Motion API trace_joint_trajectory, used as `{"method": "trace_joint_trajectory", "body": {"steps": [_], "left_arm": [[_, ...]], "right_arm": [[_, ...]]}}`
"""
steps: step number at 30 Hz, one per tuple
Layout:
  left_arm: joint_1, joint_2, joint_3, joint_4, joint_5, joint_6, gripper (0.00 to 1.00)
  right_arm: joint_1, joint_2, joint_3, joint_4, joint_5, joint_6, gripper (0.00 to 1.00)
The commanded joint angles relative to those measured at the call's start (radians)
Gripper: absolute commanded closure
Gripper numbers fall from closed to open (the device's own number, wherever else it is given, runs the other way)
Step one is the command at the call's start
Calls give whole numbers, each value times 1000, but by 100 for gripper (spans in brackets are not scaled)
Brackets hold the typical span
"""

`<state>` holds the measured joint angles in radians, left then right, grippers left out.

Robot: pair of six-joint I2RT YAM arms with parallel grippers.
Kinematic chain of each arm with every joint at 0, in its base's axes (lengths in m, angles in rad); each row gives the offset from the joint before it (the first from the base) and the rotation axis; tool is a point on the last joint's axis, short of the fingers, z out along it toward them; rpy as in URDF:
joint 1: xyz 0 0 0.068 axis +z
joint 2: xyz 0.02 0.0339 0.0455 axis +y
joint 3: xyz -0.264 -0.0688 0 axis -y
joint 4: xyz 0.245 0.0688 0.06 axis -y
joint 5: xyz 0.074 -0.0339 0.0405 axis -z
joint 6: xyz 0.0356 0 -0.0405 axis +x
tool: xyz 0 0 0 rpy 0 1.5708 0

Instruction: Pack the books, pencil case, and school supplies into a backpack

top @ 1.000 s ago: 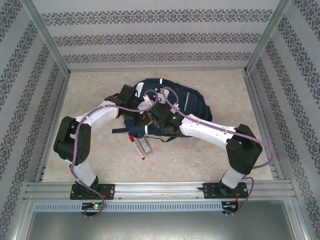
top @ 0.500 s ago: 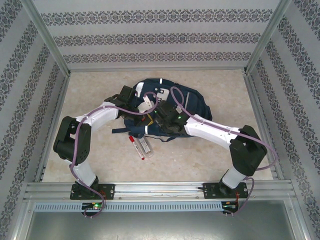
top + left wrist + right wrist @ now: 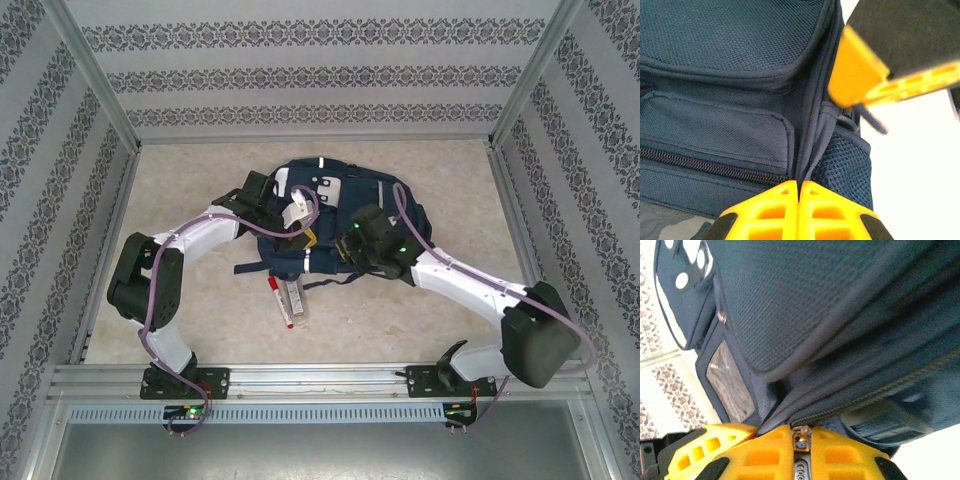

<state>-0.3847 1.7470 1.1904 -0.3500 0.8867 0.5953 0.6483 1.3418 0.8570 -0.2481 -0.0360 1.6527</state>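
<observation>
The pale marbled table [image 3: 190,175] is occupied at its middle by the backpack [image 3: 340,212], which is laid flat with its white patches turned towards the far wall. Both arms are stretched over it from the near edge.

The left gripper [image 3: 799,186] is seen pressed tight together at the backpack's left side. A raised fold of navy fabric along a seam is pinched between its yellow fingers [image 3: 770,210], next to a mesh side pocket [image 3: 845,165].

The right gripper [image 3: 800,432] is set at the near edge of the bag. Its jaws are drawn narrow around the metal zipper pull [image 3: 800,441], which is held between them where the zip line ends (the teeth run up and to the right from there).

On the table just in front of the backpack, the red-capped white marker [image 3: 279,303] is laid beside the clear pencil case [image 3: 297,297]. The two are touching or nearly so, and both are clear of the grippers.
</observation>
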Motion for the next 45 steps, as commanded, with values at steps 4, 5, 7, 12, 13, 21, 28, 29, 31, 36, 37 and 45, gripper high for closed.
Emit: {"method": "trace_joint_trajectory", "body": {"steps": [4,5,7,12,13,21,28,29,31,36,37,45], "left_arm": [[55,-19,-7,11,-109,62,100],[55,-18,-8,17,-112,64,100],[56,-18,-9,25,-114,72,100],[56,-14,8,19,-107,65,100],[55,-14,10,18,-103,62,100],[55,-15,8,32,-78,34,100],[55,-17,-5,29,-84,41,100],[55,-17,-6,28,-84,43,100],[56,-17,-6,25,-83,43,100],[55,-21,-5,18,-86,46,100],[55,-23,-6,19,-86,46,100],[56,-25,-17,22,-88,43,100]], "right_arm": [[-105,-95,-129,-183,54,68,88],[-107,-109,-144,-190,63,86,88],[-116,-127,-175,-180,59,107,83],[-124,-132,-166,-160,31,27,78],[-122,-126,-149,-160,21,-20,76],[19,-23,21,-214,25,-516,60],[126,79,95,-157,164,-658,58],[128,98,106,-155,177,-679,58],[126,120,118,-151,195,-701,59],[107,185,147,-142,251,-763,61],[102,190,147,-137,254,-762,62],[111,245,230,-271,389,-654,67]]}}
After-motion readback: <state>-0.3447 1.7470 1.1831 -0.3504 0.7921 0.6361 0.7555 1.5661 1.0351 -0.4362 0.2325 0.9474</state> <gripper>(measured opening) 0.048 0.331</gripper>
